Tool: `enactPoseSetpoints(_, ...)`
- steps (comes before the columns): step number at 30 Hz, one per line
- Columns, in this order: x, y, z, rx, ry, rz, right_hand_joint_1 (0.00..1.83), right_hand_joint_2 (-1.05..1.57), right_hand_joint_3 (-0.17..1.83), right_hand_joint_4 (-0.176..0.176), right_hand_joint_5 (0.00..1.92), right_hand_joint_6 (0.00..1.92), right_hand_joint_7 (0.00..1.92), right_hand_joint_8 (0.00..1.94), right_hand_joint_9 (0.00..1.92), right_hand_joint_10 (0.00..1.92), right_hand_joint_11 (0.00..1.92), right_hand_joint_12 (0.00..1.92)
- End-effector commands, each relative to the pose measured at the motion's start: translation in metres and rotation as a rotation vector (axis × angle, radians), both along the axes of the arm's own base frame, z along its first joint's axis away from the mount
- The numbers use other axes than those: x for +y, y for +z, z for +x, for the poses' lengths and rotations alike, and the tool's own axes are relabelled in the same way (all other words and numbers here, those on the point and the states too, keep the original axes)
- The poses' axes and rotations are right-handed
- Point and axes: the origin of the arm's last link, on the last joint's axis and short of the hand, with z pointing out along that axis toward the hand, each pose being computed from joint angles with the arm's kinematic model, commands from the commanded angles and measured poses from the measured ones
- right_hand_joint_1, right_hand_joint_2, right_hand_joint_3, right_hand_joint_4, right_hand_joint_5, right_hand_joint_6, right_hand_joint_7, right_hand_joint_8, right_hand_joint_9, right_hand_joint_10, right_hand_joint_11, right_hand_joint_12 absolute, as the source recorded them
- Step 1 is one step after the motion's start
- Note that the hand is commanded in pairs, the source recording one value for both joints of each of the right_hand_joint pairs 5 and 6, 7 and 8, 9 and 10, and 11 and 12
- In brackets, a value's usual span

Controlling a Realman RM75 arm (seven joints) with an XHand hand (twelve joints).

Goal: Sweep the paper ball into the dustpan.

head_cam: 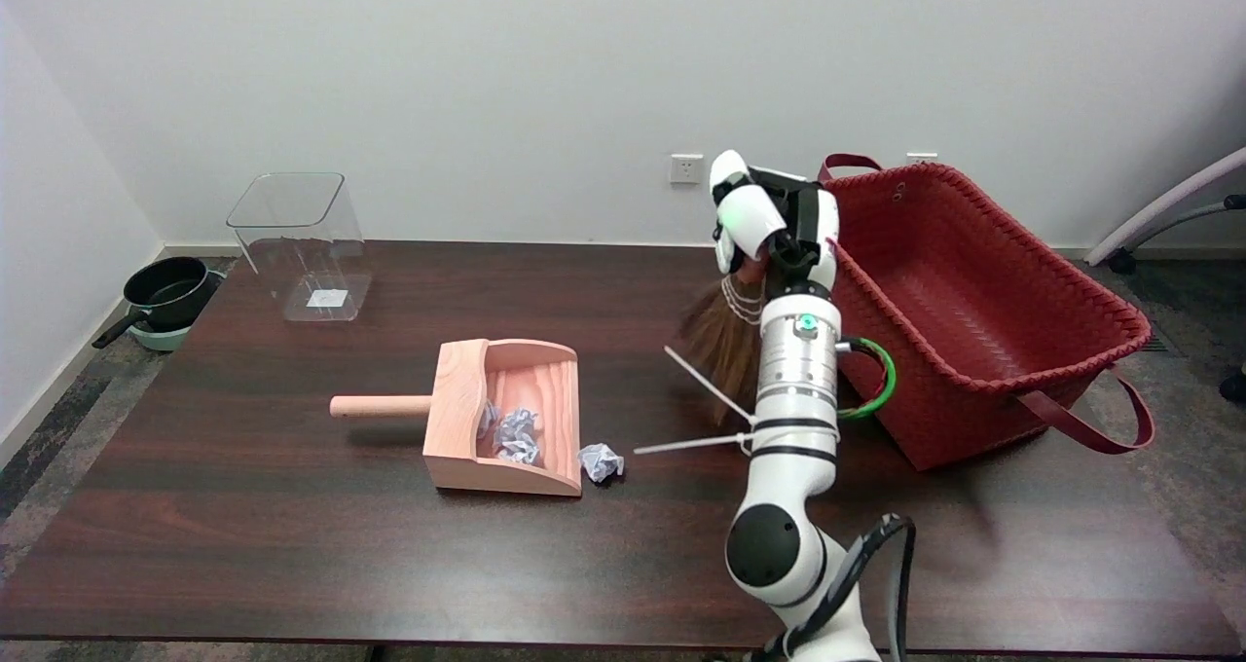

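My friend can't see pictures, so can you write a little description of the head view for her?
A white robot arm's right hand holds a small brown broom above a dark wooden table. A crumpled paper ball lies at the open edge of a wooden dustpan that already holds crumpled paper. A red woven basket and a clear plastic bin also stand on the table.
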Motion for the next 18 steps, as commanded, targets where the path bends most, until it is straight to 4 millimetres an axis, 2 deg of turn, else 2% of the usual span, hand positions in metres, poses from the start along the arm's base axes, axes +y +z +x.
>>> enactPoseSetpoints(1, 0.012, -0.038, -0.037, 0.084, -0.217, 0.195, 0.98, 1.57, 1.34, 0.0, 1.92, 1.92, 1.92, 1.92, 1.92, 1.92, 1.92, 1.92)
enactPoseSetpoints(5, 0.005, -0.045, -0.041, 0.05, -0.224, 0.227, 0.98, 1.57, 1.35, 0.0, 1.92, 1.92, 1.92, 1.92, 1.92, 1.92, 1.92, 1.92)
enactPoseSetpoints(11, -0.012, -0.067, -0.057, -0.141, -0.239, 0.323, 0.97, 1.57, 1.44, 0.0, 1.92, 1.92, 1.92, 1.92, 1.92, 1.92, 1.92, 1.92)
enactPoseSetpoints(15, -0.024, -0.069, -0.051, -0.23, -0.198, 0.34, 0.96, 1.57, 1.51, 0.0, 1.92, 1.92, 1.92, 1.92, 1.92, 1.92, 1.92, 1.92)
enactPoseSetpoints(18, -0.04, -0.069, -0.038, -0.298, -0.14, 0.344, 0.93, 1.57, 1.51, 0.0, 1.92, 1.92, 1.92, 1.92, 1.92, 1.92, 1.92, 1.92)
